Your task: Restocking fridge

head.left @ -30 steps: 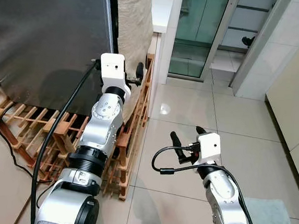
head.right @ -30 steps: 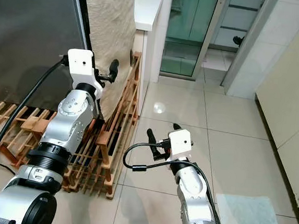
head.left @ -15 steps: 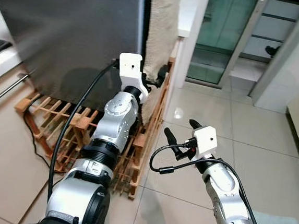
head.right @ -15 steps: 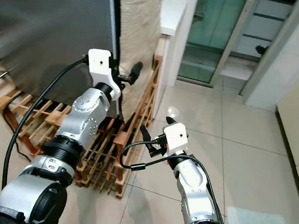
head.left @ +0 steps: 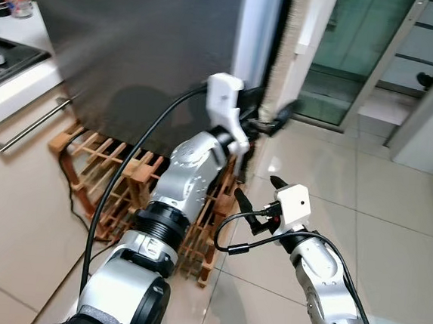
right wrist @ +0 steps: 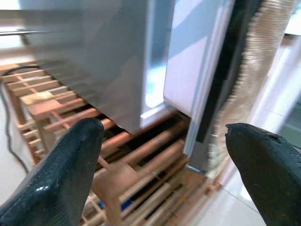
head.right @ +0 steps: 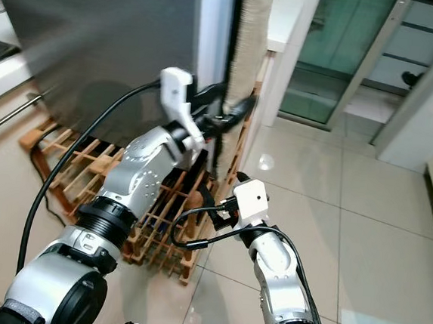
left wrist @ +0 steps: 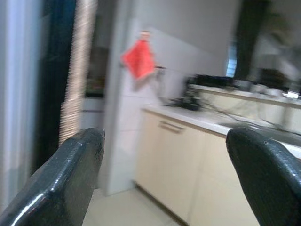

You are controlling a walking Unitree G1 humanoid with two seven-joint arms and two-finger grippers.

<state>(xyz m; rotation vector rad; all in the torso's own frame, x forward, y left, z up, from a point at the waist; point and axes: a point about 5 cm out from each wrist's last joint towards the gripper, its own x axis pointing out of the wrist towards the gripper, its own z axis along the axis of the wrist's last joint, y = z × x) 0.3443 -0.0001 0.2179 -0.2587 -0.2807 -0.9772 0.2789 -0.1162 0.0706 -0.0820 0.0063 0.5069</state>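
The dark grey steel fridge (head.left: pixel 136 41) is standing upright on a wooden slatted pallet (head.left: pixel 117 176), its door edge showing a gap.

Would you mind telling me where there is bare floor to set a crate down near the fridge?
The tiled floor between the wooden rack and the glass door lies bare. Beside the fridge it is crowded: rack, left gripper, right gripper.
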